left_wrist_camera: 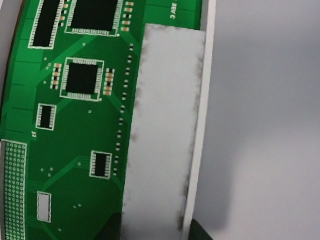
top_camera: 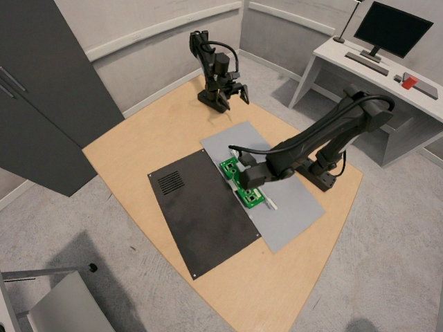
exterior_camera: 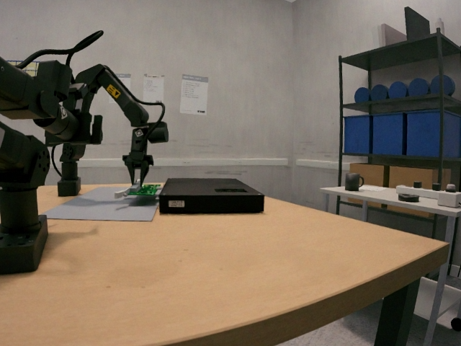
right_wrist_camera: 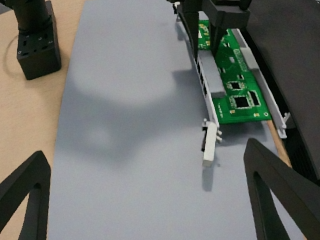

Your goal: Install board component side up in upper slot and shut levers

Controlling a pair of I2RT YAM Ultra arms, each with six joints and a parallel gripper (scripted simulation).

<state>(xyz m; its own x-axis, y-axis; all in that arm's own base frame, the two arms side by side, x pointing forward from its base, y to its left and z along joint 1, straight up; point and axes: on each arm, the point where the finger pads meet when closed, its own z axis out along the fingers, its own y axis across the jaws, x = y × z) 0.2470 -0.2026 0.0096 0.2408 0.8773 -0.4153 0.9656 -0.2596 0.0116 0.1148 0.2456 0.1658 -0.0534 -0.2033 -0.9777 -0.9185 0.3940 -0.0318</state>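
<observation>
The green board (top_camera: 239,185) is component side up, its long edge at the front of the black enclosure (top_camera: 202,210). How far it enters the slot is hidden. My left gripper (top_camera: 250,178) is shut on the board's white panel edge (left_wrist_camera: 200,94) and holds it just above the grey mat (top_camera: 264,185). In the right wrist view the near white lever (right_wrist_camera: 208,140) lies roughly in line with the panel. The side view shows the board (exterior_camera: 145,189) close beside the enclosure (exterior_camera: 210,195). My right gripper (top_camera: 236,94) is open and empty, far back by its base.
The left arm's base (top_camera: 318,175) stands on the bench just past the mat. The enclosure lies flat on the bench, with one corner close to the bench's edge. A desk with a monitor (top_camera: 390,25) stands beyond the bench.
</observation>
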